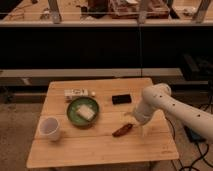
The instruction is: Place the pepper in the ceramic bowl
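The dark-red pepper [122,130] lies on the wooden table [100,147], right of centre and near the front. The dark-green ceramic bowl [71,113] sits left of centre with a pale whitish block inside it. My gripper [135,120] hangs at the end of the white arm that comes in from the right. It is just above and to the right of the pepper, about a bowl's width right of the bowl. Nothing shows in its grasp.
A whitish translucent cup [50,127] stands at the front left. A white packet [79,93] lies behind the bowl. A flat black object [121,99] lies at the back centre. Dark shelving runs behind the table.
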Action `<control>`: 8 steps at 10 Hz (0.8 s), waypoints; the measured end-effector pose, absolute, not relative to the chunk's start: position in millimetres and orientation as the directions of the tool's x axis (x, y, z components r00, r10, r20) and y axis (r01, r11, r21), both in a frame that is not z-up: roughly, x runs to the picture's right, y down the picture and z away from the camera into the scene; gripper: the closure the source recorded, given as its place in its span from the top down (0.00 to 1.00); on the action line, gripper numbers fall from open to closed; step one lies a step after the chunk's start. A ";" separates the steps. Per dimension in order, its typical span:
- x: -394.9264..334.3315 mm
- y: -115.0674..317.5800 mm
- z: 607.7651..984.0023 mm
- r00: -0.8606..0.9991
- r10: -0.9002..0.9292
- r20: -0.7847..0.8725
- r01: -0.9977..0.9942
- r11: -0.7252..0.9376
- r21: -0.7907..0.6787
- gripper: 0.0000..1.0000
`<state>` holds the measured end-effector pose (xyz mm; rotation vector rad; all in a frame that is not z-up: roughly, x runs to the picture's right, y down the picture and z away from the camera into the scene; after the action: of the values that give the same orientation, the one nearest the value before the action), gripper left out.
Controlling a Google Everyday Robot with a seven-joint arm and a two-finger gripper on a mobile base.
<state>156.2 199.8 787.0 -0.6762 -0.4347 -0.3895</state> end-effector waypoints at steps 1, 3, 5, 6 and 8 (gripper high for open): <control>149.4 207.3 796.9 0.848 -0.189 0.496 0.463 0.718 -0.519 0.80; 137.1 210.7 802.6 0.851 -0.176 0.495 0.448 0.734 -0.509 0.80; 133.9 211.7 806.6 0.858 -0.169 0.486 0.436 0.740 -0.513 0.80; 133.2 211.7 809.9 0.866 -0.167 0.472 0.429 0.734 -0.527 0.80; 132.3 214.6 817.9 0.881 -0.164 0.445 0.417 0.716 -0.561 0.80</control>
<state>132.3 214.6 817.9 -0.7050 -0.3815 -0.3301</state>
